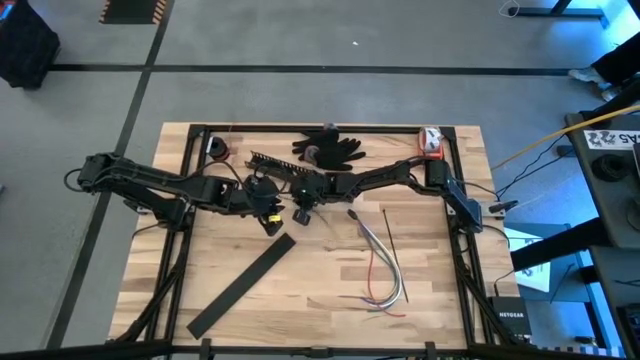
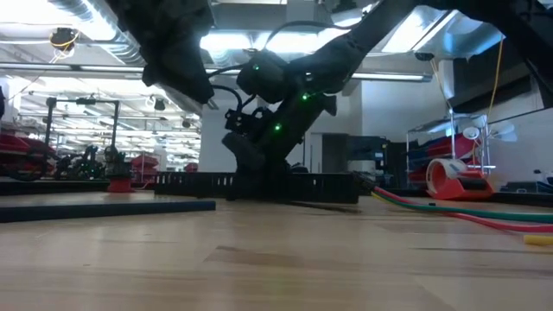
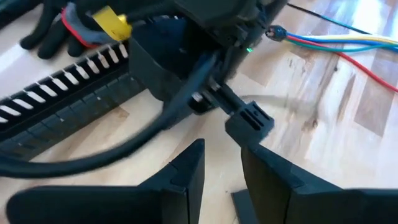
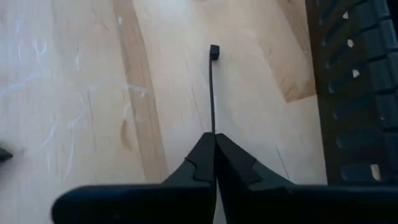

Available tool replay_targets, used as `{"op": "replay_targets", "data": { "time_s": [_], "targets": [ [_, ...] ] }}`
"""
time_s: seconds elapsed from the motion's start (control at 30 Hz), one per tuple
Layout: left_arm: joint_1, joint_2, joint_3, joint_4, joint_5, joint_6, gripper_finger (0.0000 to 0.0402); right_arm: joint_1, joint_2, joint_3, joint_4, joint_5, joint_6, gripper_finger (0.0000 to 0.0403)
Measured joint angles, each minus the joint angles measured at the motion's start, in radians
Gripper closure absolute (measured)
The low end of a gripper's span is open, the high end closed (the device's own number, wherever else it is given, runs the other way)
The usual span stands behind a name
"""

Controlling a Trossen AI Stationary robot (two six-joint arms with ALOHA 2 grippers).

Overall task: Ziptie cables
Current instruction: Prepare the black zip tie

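- The table (image 1: 330, 270) is pale wood planks, smooth with a light sheen and visible grain.
- The ziptie (image 4: 213, 87) looks like thin matt black plastic.
- The comb-slotted bar (image 3: 68, 93) is matt black plastic.
- The flat strip (image 1: 242, 285) is dull black.
- The cables (image 1: 380, 265) have smooth plastic sheaths.
- The glove (image 1: 330, 146) looks like black cloth.
- The right gripper (image 4: 214, 155) has 2 matt black plastic fingers.

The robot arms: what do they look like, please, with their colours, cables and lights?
Both arms are dark, jointed and slim. The right gripper has two black wedge-shaped fingers. Black cables loop along the wrists, small green lights glow there, and the left arm carries a yellow tag.
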Motion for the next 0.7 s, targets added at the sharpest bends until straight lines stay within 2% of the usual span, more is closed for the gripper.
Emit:
{"op": "replay_targets", "data": {
  "time_s": [0.2,0.5,0.7],
  "targets": [
    [0.0,-0.087,0.012,0.01,-0.057,0.006,0.0302,-0.006,-0.096,-0.013,-0.075,0.003,-0.059,0.0401],
    [0.0,-0.31,0.037,0.05,-0.178,0.115,0.0302,-0.113,-0.375,-0.008,-0.006,-0.083,-0.098,0.0402],
    [0.026,-0.375,0.037,0.176,-0.179,0.197,0.0302,-0.184,-0.547,-0.006,0.087,-0.137,-0.102,0.0403]
  ]
}}
